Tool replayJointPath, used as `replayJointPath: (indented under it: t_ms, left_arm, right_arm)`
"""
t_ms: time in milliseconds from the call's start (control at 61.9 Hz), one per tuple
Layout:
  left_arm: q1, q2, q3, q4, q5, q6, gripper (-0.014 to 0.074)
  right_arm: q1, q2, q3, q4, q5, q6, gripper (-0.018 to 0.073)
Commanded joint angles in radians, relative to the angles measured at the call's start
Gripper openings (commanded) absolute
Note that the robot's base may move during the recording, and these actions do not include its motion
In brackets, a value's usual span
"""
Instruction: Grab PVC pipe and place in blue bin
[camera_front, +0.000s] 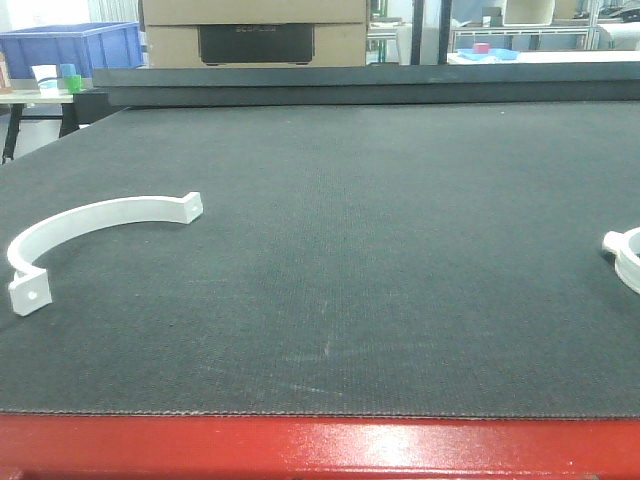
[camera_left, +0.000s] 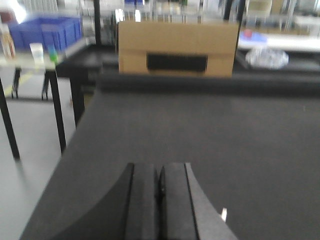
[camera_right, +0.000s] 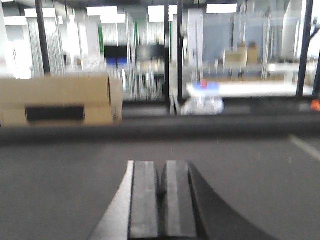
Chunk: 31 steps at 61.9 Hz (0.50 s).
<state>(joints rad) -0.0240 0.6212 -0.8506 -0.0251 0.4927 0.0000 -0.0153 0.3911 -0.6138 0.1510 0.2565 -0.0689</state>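
Left claw (camera_left: 160, 172) and right claw (camera_right: 161, 170) sit pinched together on nothing, apparently parked pre-grasp, while the white curved PVC pipe (camera_front: 100, 213) lies flat at the dark surface's (camera_front: 350, 250) left side, blue bin (camera_front: 70, 45) beyond its far-left corner.

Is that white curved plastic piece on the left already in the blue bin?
No, the white curved piece lies on the dark mat, while the blue bin stands far off in the background.
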Motion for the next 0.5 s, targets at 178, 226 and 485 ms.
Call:
replayJointPath:
  t_ms: [178,226,485]
  left_arm:
    - [0.001,0.250,-0.104,-0.045,0.253,0.000,-0.0111]
    - [0.001,0.286,-0.101,-0.052,0.253,0.000,-0.0111]
    - [0.001,0.415,-0.100,-0.062,0.253,0.000,-0.0111]
  right_arm:
    - [-0.002,0.284,-0.099,-0.009,0.321,-0.007,-0.0168]
    - [-0.002,0.343,-0.103,-0.009,0.352,-0.007,-0.0168]
    - [-0.002,0.561,-0.105,-0.009,0.398,-0.007,-0.0168]
